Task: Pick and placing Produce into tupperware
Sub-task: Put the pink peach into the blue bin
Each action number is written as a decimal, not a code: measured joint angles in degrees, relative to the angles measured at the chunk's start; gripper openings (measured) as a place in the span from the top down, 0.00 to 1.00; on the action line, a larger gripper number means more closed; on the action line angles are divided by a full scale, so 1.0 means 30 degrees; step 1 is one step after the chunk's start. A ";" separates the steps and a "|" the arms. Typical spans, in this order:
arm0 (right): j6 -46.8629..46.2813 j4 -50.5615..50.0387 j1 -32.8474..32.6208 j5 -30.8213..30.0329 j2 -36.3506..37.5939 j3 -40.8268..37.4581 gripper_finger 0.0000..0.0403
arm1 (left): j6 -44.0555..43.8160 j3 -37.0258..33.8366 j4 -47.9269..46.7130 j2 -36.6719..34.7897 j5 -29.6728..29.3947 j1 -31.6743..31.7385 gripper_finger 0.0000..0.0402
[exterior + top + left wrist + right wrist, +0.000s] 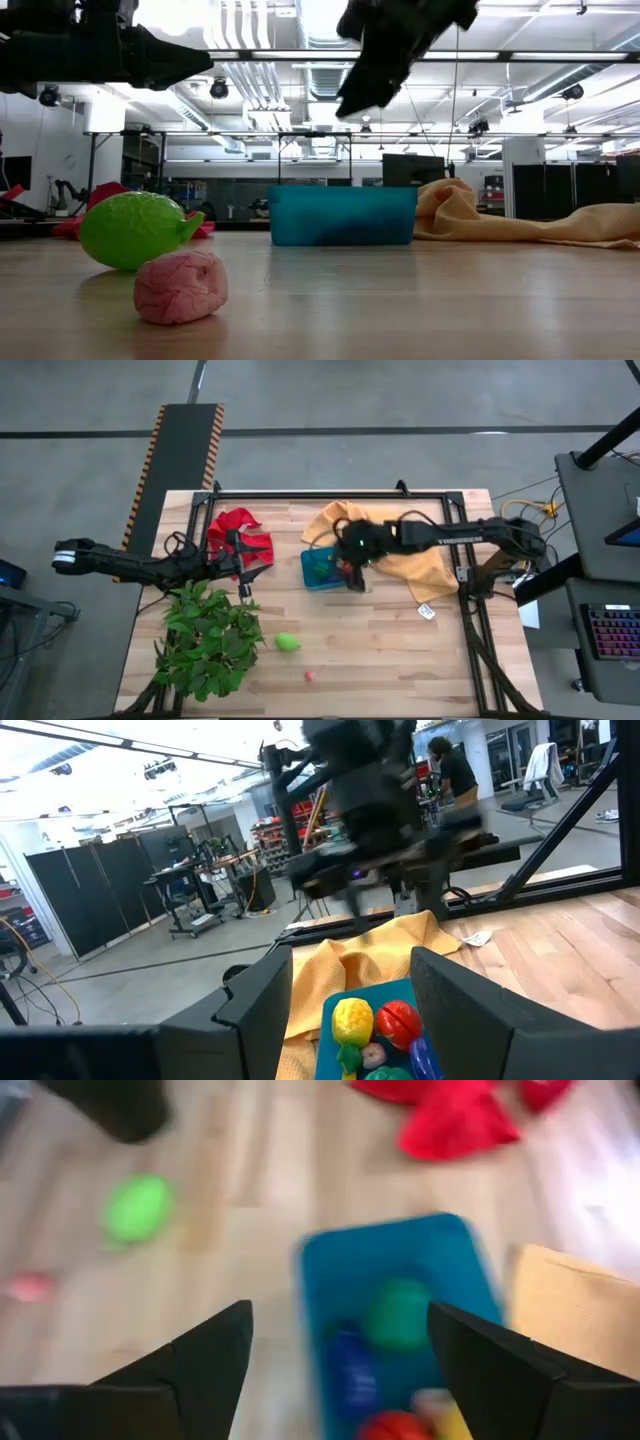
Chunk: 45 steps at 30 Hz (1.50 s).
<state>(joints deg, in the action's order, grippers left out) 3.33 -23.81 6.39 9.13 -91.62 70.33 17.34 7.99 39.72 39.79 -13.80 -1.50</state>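
Observation:
The teal tupperware (318, 570) stands mid-table and holds yellow (352, 1018), red (398, 1022), dark green (398, 1315) and purple (352, 1370) produce. A light green fruit (287, 643) and a small pink piece (310, 676) lie on the table nearer the front edge; the low view shows both, the green fruit (135, 230) and the pink piece (180, 287), close up. My right gripper (340, 1365) hovers open and empty above the tupperware's right part (350, 568). My left gripper (350, 1010) is open and empty, raised beside the red cloth, facing the tupperware (243, 572).
A red cloth (240, 535) lies left of the tupperware and a mustard-yellow cloth (405, 555) lies behind and right of it. A big leafy plant (205, 640) fills the near left corner. Bare wood (400, 650) stretches along the near right side. A black frame (340, 494) edges the table.

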 joint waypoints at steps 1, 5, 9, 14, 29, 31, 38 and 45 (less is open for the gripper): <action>-0.0434 0.0011 -0.0567 -0.0023 0.0132 -0.0009 0.28 | 0.0007 0.0000 -0.0014 -0.0035 0.0000 0.0000 0.53; -0.1936 0.0119 -0.3217 -0.0561 0.0200 -0.0024 0.29 | 0.0008 0.0000 0.0022 -0.0086 -0.0019 0.0000 0.53; -0.2941 0.0370 -0.6151 -0.2925 -0.0465 -0.0033 0.29 | 0.0014 -0.0007 0.0022 -0.0087 -0.0037 0.0000 0.53; -0.3920 0.3425 -0.9148 -0.4992 -0.1957 -0.0046 0.29 | 0.0008 -0.0015 0.0032 -0.0093 -0.0044 0.0000 0.53; -0.5122 0.8886 -1.0831 -0.4498 -0.9555 0.2545 0.31 | -0.0122 -0.0051 -0.0012 -0.0184 -0.0049 -0.0015 0.53; -0.5155 0.8853 -1.0875 -0.3889 -1.0462 0.3250 0.32 | -0.0131 -0.0051 -0.0009 -0.0167 -0.0044 -0.0015 0.53; -0.5631 0.8542 -1.1127 -0.3417 -1.1949 0.4664 0.36 | -0.0131 -0.0102 0.0033 -0.0163 -0.0044 -0.0015 0.53; -0.5558 0.8353 -1.1358 -0.3395 -1.2358 0.4466 0.38 | -0.0139 -0.0211 0.0062 -0.0166 -0.0043 -0.0015 0.53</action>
<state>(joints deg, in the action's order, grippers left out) -13.34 1.25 -27.68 -1.06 -128.70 83.73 16.93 7.35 39.91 39.29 -13.93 -1.54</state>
